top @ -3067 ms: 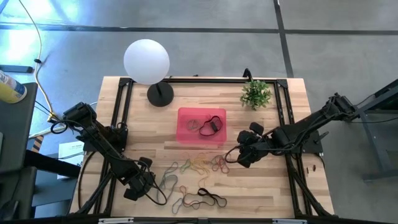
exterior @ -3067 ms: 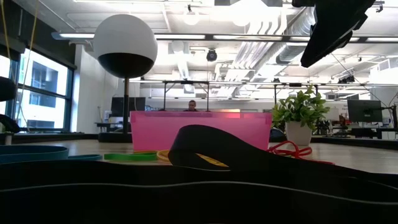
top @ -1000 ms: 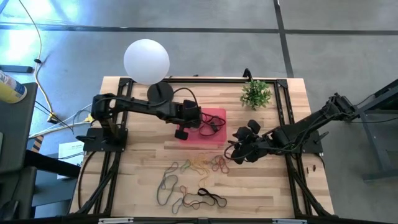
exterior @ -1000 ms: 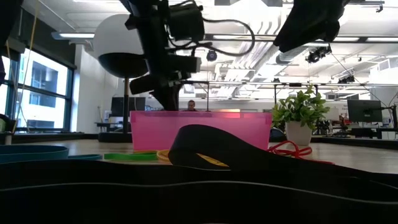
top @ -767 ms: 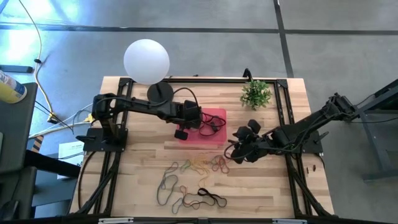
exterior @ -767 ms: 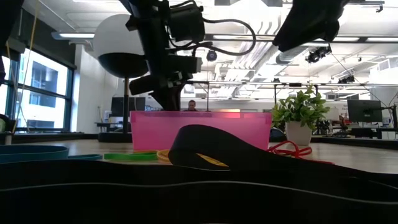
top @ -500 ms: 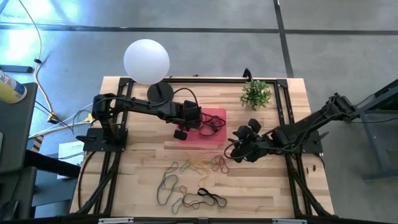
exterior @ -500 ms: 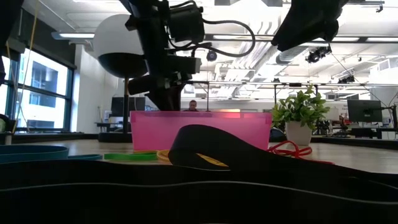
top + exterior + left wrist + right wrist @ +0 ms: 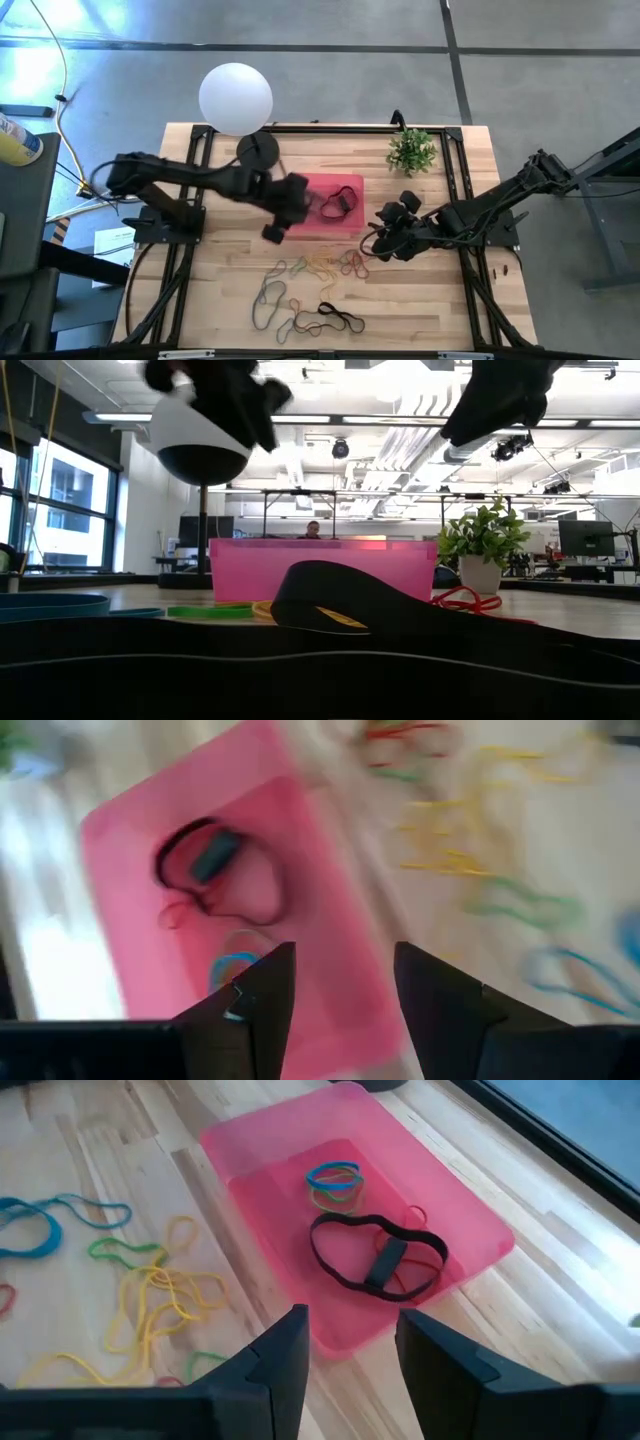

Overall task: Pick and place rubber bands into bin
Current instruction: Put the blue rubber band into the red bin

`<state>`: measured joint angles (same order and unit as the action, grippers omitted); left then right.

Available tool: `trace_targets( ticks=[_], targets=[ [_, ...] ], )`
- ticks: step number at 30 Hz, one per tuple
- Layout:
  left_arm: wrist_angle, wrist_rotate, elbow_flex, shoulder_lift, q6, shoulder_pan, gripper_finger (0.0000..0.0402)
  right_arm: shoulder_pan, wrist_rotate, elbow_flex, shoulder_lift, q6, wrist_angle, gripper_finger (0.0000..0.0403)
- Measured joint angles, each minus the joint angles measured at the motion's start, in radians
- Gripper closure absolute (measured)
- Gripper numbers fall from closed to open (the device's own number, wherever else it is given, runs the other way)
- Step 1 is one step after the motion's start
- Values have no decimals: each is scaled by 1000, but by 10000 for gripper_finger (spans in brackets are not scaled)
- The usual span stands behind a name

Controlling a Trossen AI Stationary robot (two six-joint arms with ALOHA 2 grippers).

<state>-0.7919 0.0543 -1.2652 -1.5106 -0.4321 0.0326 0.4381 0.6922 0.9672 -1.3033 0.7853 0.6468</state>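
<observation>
The pink bin [image 9: 340, 222] sits mid-table and holds a wide black band [image 9: 378, 1260], a blue band [image 9: 333, 1177] and a thin red one. Several loose rubber bands [image 9: 318, 264] in yellow, red, green, blue and black lie on the wood in front of it. My left gripper [image 9: 272, 230] hovers, blurred, just off the bin's near left corner; it is open with nothing between its fingers [image 9: 345, 990]. My right gripper [image 9: 384, 241] hangs open above the table to the right of the bin, also with nothing in it [image 9: 350, 1350].
A white globe lamp [image 9: 236, 98] stands behind the bin's left end and a small potted plant [image 9: 411, 150] at the far right. A black frame runs along the table's far edge and sides. Bare wood lies left of the bin and along the near right.
My left gripper has left its place above the bin's left part and swung toward the table's left and near edge, rising out of the low view's middle. The right arm has kept still.
</observation>
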Motion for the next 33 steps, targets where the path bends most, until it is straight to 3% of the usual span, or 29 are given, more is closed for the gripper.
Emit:
trace_targets(
  ticks=[11,21,33],
  targets=[
    [-81,91,46,17,230,-258,241,-12,-3,0,0,-88,23,261],
    [61,-31,215,19,334,-404,241,-26,-32,0,0,-165,27,261],
    [271,-43,369,14,448,-441,241,-26,-20,0,0,-184,30,261]
  ],
)
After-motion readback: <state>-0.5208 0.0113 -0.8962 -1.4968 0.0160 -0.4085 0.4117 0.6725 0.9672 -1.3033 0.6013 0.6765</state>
